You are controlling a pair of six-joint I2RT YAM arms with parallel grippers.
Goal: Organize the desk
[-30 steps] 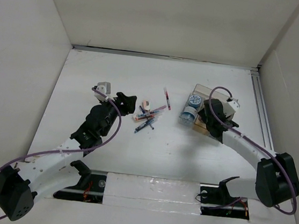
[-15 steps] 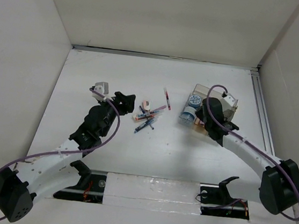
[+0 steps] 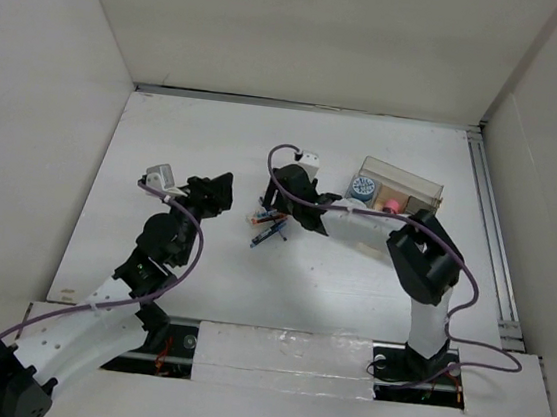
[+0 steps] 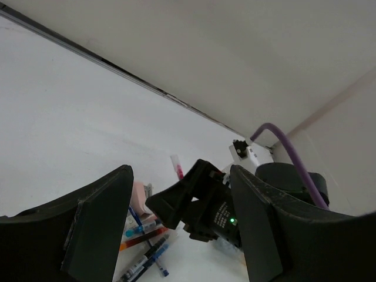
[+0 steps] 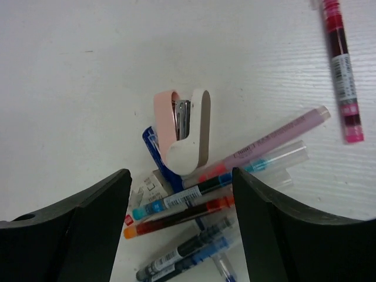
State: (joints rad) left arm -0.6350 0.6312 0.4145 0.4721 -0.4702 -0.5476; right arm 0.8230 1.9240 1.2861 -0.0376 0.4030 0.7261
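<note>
white desk [image 3: 350,287], pens [image 5: 176,201], stapler [image 5: 187,132], clear box [image 3: 408,178]

Plain white panels [image 3: 309,31] wall 3 sides, a dark seam [image 3: 310,105] under the back one.

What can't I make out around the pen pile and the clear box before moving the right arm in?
Top external: the right end effector covers the stapler and much of the pen pile.
Right wrist: the lowest pens are cut off by the bottom edge and its fingers.
Top external: the pink item in the clear box is too small to identify.
</note>
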